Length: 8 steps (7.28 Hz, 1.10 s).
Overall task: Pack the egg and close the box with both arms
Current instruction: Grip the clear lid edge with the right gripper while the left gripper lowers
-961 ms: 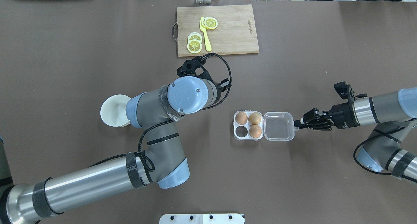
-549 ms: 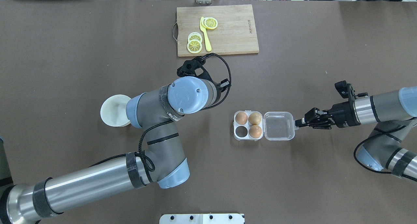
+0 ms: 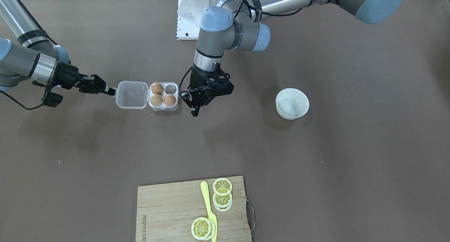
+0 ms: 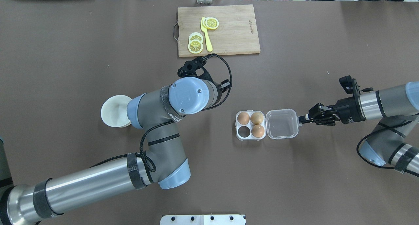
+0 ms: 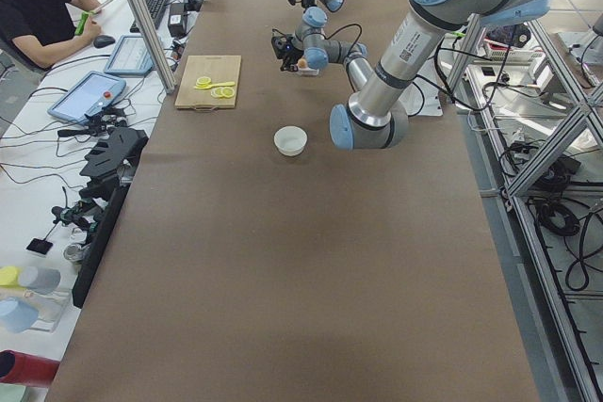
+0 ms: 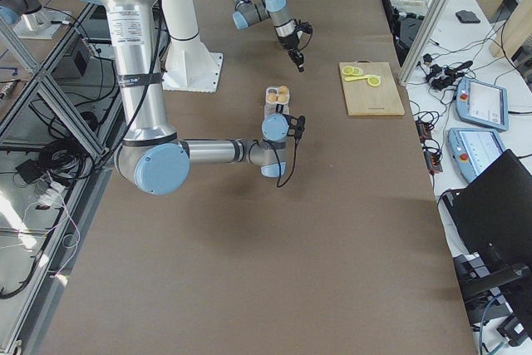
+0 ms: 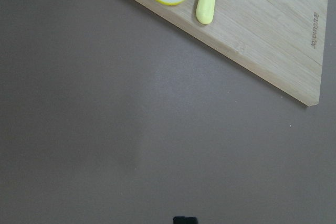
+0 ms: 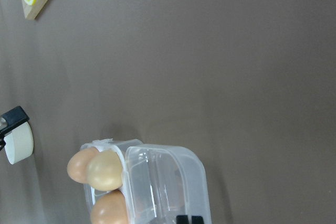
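Note:
The clear four-cell box point(image 4: 238, 124) lies on the table with its lid point(image 4: 281, 124) opened flat to the right. Three orange-brown eggs fill three cells point(image 4: 243, 118) point(image 4: 257, 118) point(image 4: 258, 130); the near-left cell point(image 4: 243, 130) is empty. My right gripper point(image 4: 299, 119) is shut on the lid's latch tab, low over the table; it also shows in the front view point(image 3: 111, 91) and the right wrist view point(image 8: 189, 220). My left gripper point(image 3: 194, 112) hangs shut and empty just beside the box's egg side, pointing down. In the overhead view the wrist hides it.
A round white bowl point(image 4: 113, 112) stands left of the left arm's elbow. A wooden cutting board point(image 4: 229, 30) with lemon slices point(image 4: 195, 45) and a yellow knife point(image 4: 206, 38) lies at the far edge. A white base plate point(image 4: 203, 220) is at the near edge.
My right gripper has moved a little right and away from me with the lid's tab in it. The box has slid slightly with it. The left arm has not moved.

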Each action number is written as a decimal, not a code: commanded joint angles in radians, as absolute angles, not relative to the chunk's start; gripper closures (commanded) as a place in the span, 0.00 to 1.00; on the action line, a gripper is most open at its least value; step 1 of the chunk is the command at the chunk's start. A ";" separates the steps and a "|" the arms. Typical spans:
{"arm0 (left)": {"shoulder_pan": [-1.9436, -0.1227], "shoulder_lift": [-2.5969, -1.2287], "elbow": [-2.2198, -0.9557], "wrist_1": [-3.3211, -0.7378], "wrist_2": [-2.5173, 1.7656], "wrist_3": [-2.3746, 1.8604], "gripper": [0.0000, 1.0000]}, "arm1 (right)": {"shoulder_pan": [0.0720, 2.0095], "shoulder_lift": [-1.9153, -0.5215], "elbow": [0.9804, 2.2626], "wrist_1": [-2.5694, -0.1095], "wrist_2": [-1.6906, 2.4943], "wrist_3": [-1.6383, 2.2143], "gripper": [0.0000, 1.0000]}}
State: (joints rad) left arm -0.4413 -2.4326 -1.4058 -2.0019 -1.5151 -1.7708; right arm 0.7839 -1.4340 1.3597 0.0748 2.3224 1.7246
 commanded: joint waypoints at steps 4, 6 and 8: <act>-0.430 -2.419 -1.405 -2.003 -1.529 -1.792 1.00 | 0.787 -1.425 1.379 0.074 2.327 1.733 0.96; -0.428 -2.421 -1.376 -2.005 -1.649 -1.795 1.00 | 0.788 -1.425 1.390 0.072 2.327 1.733 0.96; -0.420 -2.427 -1.348 -2.041 -1.704 -1.808 1.00 | 0.788 -1.425 1.397 0.069 2.327 1.733 0.96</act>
State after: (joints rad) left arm -0.4251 -2.4233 -1.3654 -2.0169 -1.6675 -1.7995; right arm 0.7883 -1.4251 1.3919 0.0715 2.3271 1.7332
